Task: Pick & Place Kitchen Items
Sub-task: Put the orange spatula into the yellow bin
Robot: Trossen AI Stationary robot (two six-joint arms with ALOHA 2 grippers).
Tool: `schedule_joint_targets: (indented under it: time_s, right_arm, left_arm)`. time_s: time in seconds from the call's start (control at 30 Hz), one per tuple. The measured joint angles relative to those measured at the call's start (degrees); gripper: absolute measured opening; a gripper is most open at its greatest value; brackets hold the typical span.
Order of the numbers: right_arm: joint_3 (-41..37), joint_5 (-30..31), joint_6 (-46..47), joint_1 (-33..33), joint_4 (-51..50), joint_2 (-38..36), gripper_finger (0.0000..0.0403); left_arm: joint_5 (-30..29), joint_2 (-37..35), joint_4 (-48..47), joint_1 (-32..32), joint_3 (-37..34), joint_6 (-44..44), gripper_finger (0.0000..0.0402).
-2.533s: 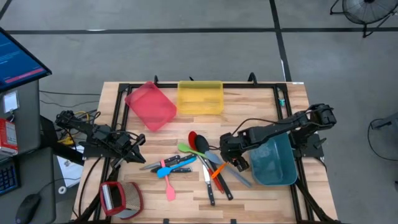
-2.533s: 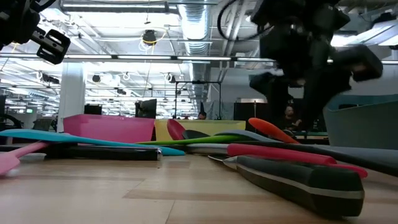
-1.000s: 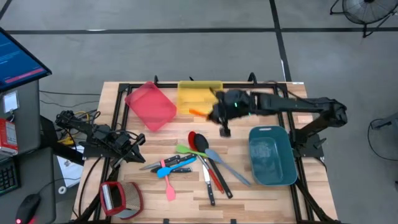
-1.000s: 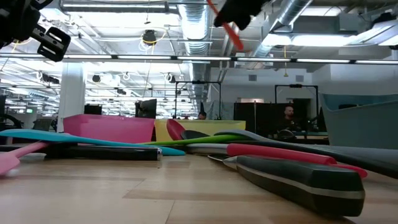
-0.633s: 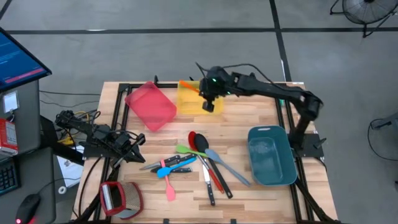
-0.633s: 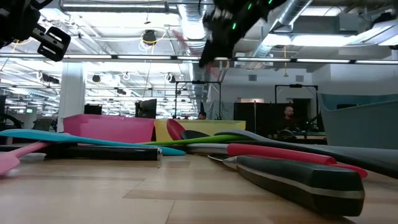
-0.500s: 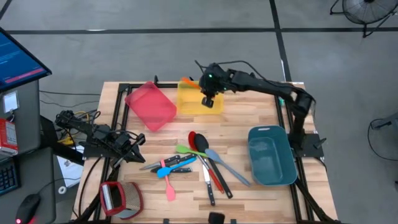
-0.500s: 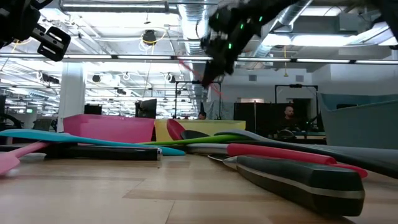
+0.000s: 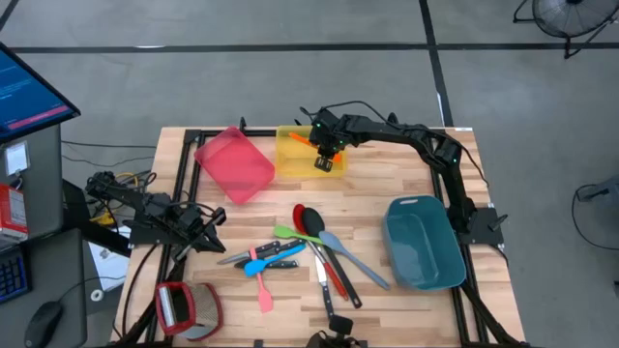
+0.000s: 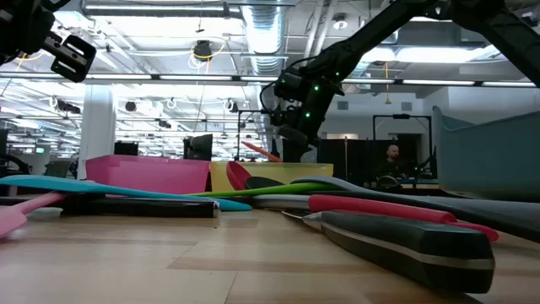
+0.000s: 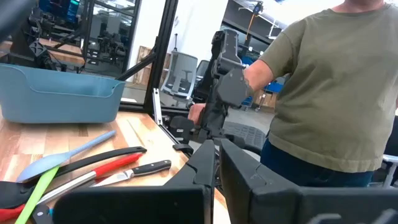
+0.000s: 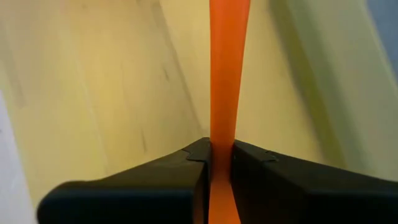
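My right gripper (image 9: 324, 147) hangs over the yellow bin (image 9: 311, 164) at the table's far edge, shut on an orange spatula (image 9: 301, 140). In the low view the spatula (image 10: 257, 151) slants just above the bin's rim (image 10: 253, 173). The other kitchen items, among them red, black and grey spoons, knives and blue, pink and green spatulas (image 9: 305, 253), lie flat in a loose pile at mid-table. My left gripper (image 9: 211, 232) waits shut at the table's left edge, holding nothing. My right gripper pinches the orange spatula's handle (image 12: 222, 140) between its two fingers. The fingers slant down from the table's right side, and the spatula lies across the fingertips, sticking out on both sides. It is lifted over the yellow bin's inside (image 12: 99, 81); whether its far end touches the bin I cannot tell.
A pink bin (image 9: 234, 162) stands left of the yellow one and a teal bin (image 9: 423, 242) at the right edge. A red-and-grey object (image 9: 189, 307) lies at the near left corner. A person in an olive shirt (image 11: 329, 93) stands beyond the table's near edge.
My right gripper has carried the orange spatula from mid-table toward the far edge and leftward, then down over the yellow bin. The spatula has come into its hold. The pile of utensils has not moved.
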Motion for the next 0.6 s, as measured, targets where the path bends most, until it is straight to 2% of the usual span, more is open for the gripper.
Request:
schedule_joint_targets:
  time_s: [0.27, 0.6]
  right_arm:
    - [-0.07, 4.08, 0.16, 0.09, -0.82, 0.09, 0.004]
    - [-0.07, 6.29, 0.17, 0.13, -2.82, 0.02, 0.0117]
  left_arm:
    - [0.01, 0.0, 0.07, 0.01, 0.0, 0.01, 0.0008]
    - [0.01, 0.0, 0.5, 0.01, 0.0, 0.0, 0.0008]
